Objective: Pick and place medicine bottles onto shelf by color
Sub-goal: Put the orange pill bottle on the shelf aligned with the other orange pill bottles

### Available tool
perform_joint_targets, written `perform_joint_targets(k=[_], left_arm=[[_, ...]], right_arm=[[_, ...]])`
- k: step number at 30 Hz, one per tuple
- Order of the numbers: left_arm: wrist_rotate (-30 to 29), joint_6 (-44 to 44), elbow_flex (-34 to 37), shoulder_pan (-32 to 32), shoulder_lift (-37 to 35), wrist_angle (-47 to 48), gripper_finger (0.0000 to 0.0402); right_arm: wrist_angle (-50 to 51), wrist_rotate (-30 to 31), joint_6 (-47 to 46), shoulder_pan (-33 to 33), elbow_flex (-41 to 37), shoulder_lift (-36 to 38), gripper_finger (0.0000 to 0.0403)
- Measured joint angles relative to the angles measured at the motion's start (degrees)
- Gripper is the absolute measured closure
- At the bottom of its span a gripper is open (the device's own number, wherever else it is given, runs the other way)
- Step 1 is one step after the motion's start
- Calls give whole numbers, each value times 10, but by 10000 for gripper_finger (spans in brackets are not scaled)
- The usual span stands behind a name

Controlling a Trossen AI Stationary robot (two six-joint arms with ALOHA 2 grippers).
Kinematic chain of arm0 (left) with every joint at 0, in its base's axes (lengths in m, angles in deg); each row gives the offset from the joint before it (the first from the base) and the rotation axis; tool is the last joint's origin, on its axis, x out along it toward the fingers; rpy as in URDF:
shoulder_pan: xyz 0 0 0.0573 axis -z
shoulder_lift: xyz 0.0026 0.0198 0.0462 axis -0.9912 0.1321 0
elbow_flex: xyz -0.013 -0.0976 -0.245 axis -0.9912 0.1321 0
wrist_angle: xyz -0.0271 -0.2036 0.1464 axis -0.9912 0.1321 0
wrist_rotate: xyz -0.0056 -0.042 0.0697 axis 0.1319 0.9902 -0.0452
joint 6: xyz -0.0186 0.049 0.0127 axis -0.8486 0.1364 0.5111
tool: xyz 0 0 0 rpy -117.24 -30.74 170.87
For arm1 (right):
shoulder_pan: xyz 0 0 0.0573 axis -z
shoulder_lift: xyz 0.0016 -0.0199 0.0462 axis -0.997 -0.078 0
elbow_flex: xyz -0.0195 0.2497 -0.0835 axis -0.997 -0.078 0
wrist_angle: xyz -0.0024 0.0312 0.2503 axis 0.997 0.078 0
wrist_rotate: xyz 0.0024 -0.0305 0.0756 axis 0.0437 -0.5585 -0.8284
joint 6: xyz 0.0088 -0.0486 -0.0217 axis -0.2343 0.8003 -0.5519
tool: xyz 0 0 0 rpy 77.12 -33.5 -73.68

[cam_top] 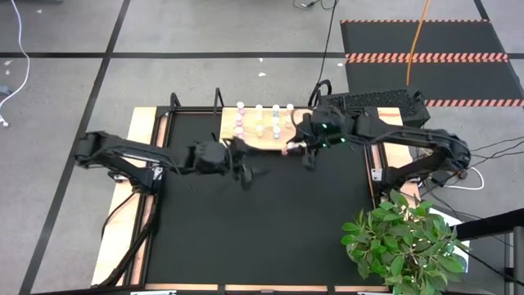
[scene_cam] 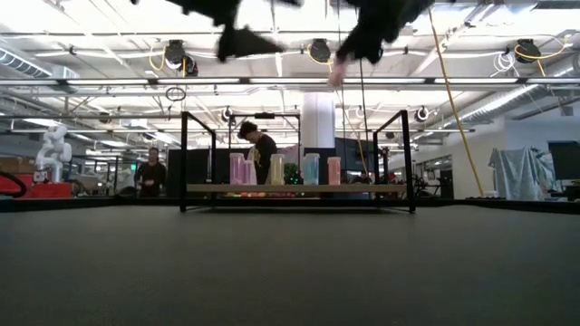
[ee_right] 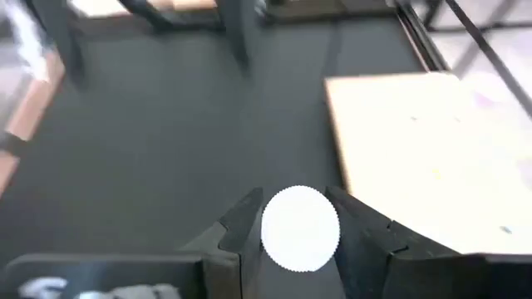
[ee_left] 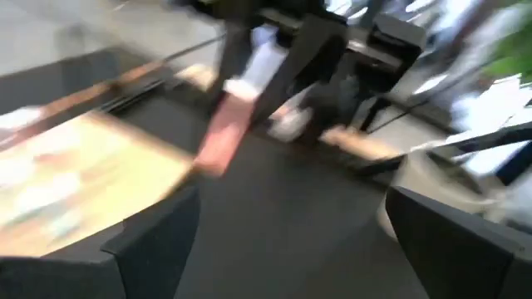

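The shelf (cam_top: 270,141), a light-wood board on black brackets, stands at the table's far middle. Several medicine bottles (cam_top: 259,127) stand upright on it; the low view shows them in a row (scene_cam: 311,169). My right gripper (cam_top: 296,148) hovers over the shelf's near right corner, shut on a pink bottle with a white cap (cam_top: 286,151). My left gripper (cam_top: 242,170) hangs just near-left of the shelf, above the black tabletop. In the left wrist view it (ee_left: 295,216) is wide open with nothing between its fingers. My right gripper pinches the pink bottle's white cap end (ee_right: 300,228) between its two fingers, one finger on each side. The fingers slant down toward the table's left. The pink body (ee_left: 223,139) sticks out beyond the fingertips and tilts down, clear of shelf and table.
A potted plant (cam_top: 405,242) stands at the table's near right corner. A bulky black thing (cam_top: 378,102) lies beyond the far right edge. The black tabletop (cam_top: 262,229) spreads out in front of the shelf. People (scene_cam: 261,149) stand in the room behind.
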Motion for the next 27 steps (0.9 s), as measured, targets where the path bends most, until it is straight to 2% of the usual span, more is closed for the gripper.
perform_joint_targets(k=[2,7,10,15,21,27], left_arm=[[-32,-5,1,-10,-45,97,20],[-74,18,2,-39,-117,220,38],[-74,63,1,-68,-141,243,45],[-73,107,1,-128,-159,251,46],[-72,114,1,-177,-160,251,46],[-70,141,1,-201,-158,250,46]], right_arm=[[7,0,40,35,0,-23,291],[-7,36,106,104,5,-98,289],[-19,61,149,131,23,-146,288],[-11,60,161,160,59,-215,287],[41,58,165,166,60,-230,287],[23,27,183,173,52,-230,287]])
